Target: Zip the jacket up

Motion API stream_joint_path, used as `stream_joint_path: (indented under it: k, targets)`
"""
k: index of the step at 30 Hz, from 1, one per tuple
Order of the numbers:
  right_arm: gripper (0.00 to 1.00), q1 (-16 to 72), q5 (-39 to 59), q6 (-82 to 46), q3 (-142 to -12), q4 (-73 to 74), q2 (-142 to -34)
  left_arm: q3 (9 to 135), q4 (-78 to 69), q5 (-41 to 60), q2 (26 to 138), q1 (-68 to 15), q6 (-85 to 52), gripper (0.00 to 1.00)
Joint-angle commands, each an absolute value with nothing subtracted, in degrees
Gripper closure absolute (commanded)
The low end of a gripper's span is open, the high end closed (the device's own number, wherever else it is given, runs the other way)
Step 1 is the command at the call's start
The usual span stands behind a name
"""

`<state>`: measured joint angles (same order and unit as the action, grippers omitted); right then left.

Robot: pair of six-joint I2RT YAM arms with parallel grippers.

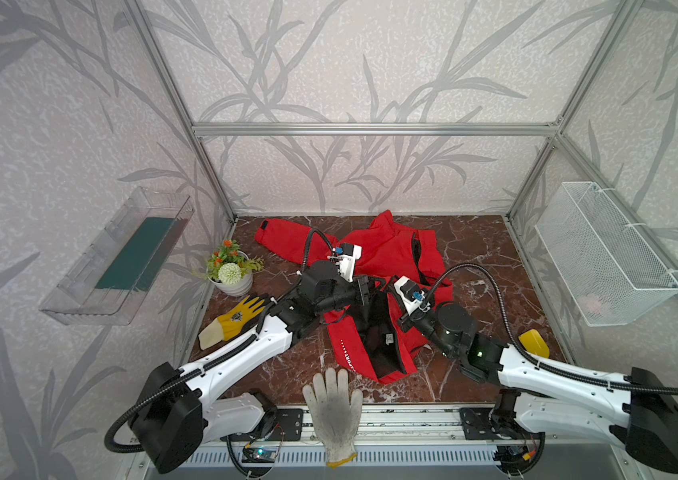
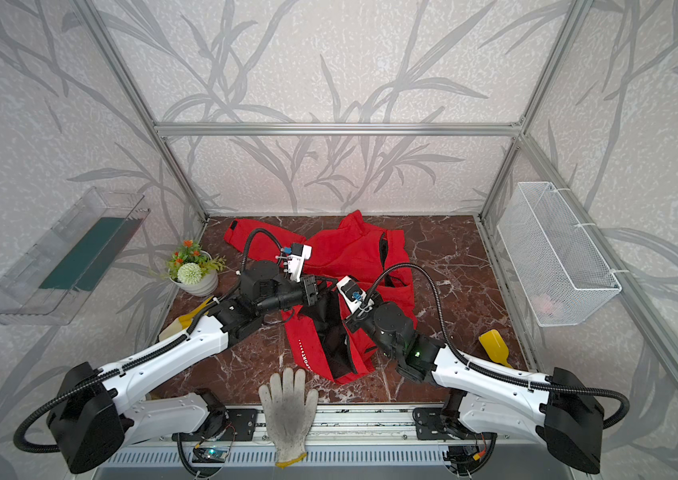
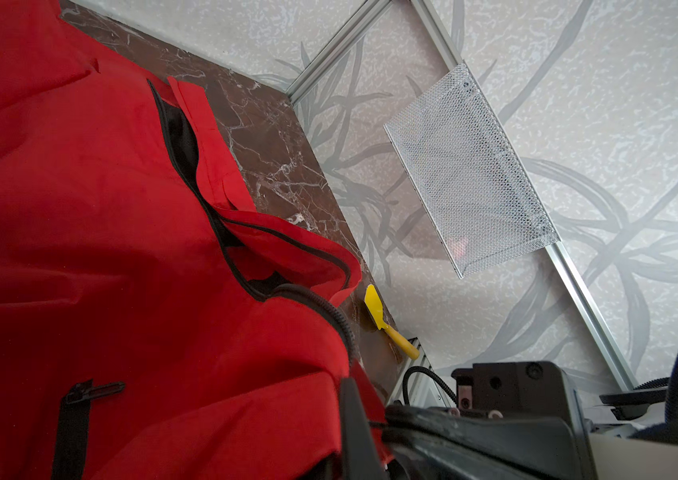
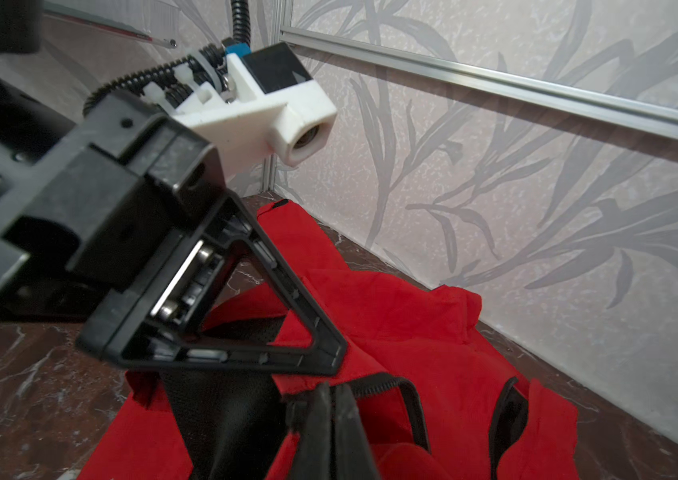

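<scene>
The red jacket (image 1: 387,253) lies crumpled and open in the middle of the marble table, its black lining showing toward the front in both top views (image 2: 329,332). My left gripper (image 1: 371,286) is shut on a fold of red jacket fabric; in the left wrist view the cloth bunches around its dark fingers (image 3: 354,428). Right beside it, my right gripper (image 1: 388,289) is shut on the jacket's black front zipper edge (image 4: 391,384), and the right wrist view shows its jaws pressed together (image 4: 331,401). A black pocket zipper (image 3: 75,415) shows near the left gripper.
A flower pot (image 1: 231,270) and a yellow glove (image 1: 237,320) sit at the left. At the front edge lies a white glove (image 1: 335,411), and a yellow scraper (image 1: 534,343) lies at the right. A wire basket (image 1: 603,253) and a clear tray (image 1: 121,257) hang on the side walls.
</scene>
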<state>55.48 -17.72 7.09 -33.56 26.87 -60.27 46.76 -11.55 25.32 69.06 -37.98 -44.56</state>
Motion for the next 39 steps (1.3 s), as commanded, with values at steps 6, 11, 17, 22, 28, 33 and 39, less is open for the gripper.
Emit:
stream_joint_path:
  k: [6, 11, 17, 22, 28, 33, 39]
  targets:
    - [1.0, 47.6, -16.4, -2.8, -31.5, 25.8, -57.9, 45.6, -3.2, 24.5, 64.0, -37.5, -39.5, 1.0]
    - [1.0, 45.9, -16.2, -2.1, -31.8, 24.9, -58.1, 45.3, 2.8, 23.3, 61.8, -37.3, -35.3, 1.0]
    - [1.0, 39.0, -13.8, -2.6, -32.8, 22.0, -56.9, 48.5, 12.7, 25.7, 59.8, -33.4, -30.1, 1.0]
    - [1.0, 31.8, -13.5, -3.3, -36.7, 20.8, -59.3, 52.9, 20.5, 25.8, 58.8, -25.7, -22.0, 1.0]
    - [1.0, 22.8, -13.7, -3.8, -48.1, 19.3, -68.2, 65.2, 24.2, 27.2, 67.0, -12.3, -11.3, 1.0]
    - [1.0, 18.6, -15.8, 2.1, -64.4, 15.9, -78.7, 83.7, 21.4, 25.3, 82.9, -7.3, -6.5, 1.0]
    - [1.0, 17.2, -15.6, 13.0, -82.7, 15.6, -85.0, 117.2, 22.2, 24.4, 99.4, -5.6, -5.4, 1.0]
